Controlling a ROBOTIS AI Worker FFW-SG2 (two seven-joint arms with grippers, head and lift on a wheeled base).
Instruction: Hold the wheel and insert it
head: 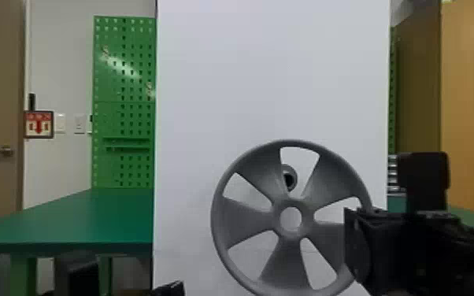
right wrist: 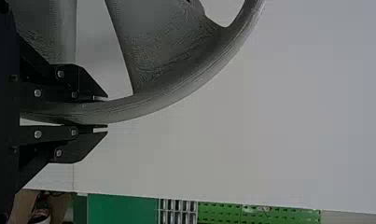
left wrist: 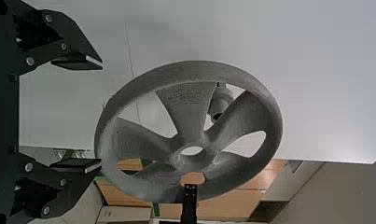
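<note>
The right gripper (right wrist: 103,112) pinches the five-spoke wheel (head: 307,220) by rim, before white panel (head: 208,78); the left gripper (left wrist: 101,114) is spread. Alignment seems in hand; next, hub must meet hollow peg (head: 287,172)

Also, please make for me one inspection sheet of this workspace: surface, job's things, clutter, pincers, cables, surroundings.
Surface: upright white panel behind the work.
Job's things: grey wheel held up before the panel, not inserted; round grey fitting shows through a wheel opening.
Clutter: nothing seen.
Pincers: right pincer shut on the wheel's rim; left pincer open, holding nothing.
Cables: nothing seen.
Surroundings: green table, green pegboard, door.
</note>
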